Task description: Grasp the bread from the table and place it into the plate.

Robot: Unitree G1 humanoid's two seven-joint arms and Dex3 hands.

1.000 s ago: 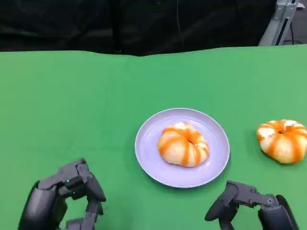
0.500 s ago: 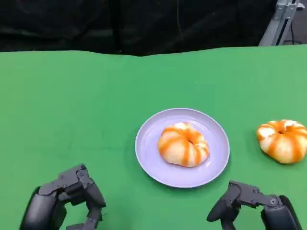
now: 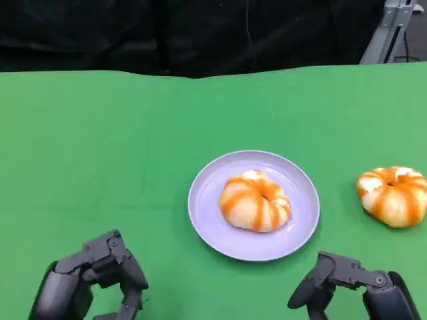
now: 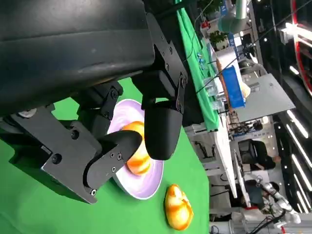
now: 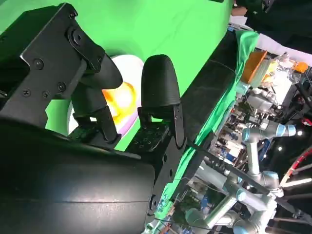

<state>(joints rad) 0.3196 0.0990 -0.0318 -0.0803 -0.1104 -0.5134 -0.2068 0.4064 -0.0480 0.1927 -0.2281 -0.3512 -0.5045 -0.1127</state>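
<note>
A lilac plate (image 3: 200,200) lies in the middle of the green table with one orange-striped bread (image 3: 255,201) on it. Another bread (image 3: 393,195) of the same kind rests on the cloth to the plate's right. My left hand (image 3: 93,277) hovers at the near edge, left of the plate, holding nothing. Just in front of the plate's near right rim, my right hand (image 3: 350,287) is also empty with its fingers apart. The left wrist view looks past its fingers (image 4: 161,126) to the plate (image 4: 146,183) and both breads (image 4: 178,207). The right wrist view shows the plated bread (image 5: 122,97).
The green cloth (image 3: 100,147) stretches bare to the left and behind the plate. A black backdrop runs along the far edge, and a grey metal stand (image 3: 390,30) rises at the far right corner.
My left hand has barely moved. The right hand has stayed at the same height. Plate and breads have not moved.
</note>
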